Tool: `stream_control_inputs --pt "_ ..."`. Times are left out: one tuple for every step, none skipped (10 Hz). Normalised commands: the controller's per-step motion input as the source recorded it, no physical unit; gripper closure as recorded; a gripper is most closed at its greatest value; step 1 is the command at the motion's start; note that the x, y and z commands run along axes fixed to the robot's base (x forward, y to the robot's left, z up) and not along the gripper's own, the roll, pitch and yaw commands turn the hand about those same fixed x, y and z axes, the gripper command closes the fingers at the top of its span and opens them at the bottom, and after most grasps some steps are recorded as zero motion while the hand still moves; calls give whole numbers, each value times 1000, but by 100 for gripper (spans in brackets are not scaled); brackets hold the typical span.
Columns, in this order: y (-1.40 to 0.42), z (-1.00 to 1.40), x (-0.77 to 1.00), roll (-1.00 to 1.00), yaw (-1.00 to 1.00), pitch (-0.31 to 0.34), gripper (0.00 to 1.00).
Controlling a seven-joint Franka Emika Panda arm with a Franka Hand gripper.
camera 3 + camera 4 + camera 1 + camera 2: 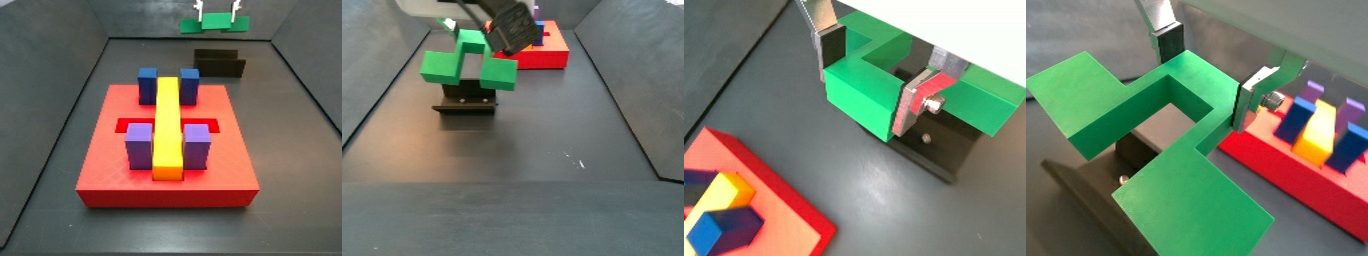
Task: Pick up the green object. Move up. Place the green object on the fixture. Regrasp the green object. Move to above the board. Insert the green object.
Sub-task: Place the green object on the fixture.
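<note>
The end effector holds the block in the air just above the fixture, apart from it. The board lies on the floor well away from the fixture; a bar lies on the board between four blocks.

The green object, a notched bright block, hung in the gripper above the black fixture, with the red board at 6 o'clock in a side view.
</note>
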Motion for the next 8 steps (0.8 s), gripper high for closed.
stream_control_inputs --pt "-46 -83 963 -566 -77 57 100" --pt "-40 -80 960 -611 -54 197 100" --pt "-23 -51 909 -577 -29 306 100" --pt "0 -34 877 -517 -3 380 100" --pt "0 -97 877 -449 0 409 100" --pt "0 -171 817 -391 0 340 100" --pt "0 -269 537 -180 0 74 100" --pt "-9 -300 354 0 0 0 100"
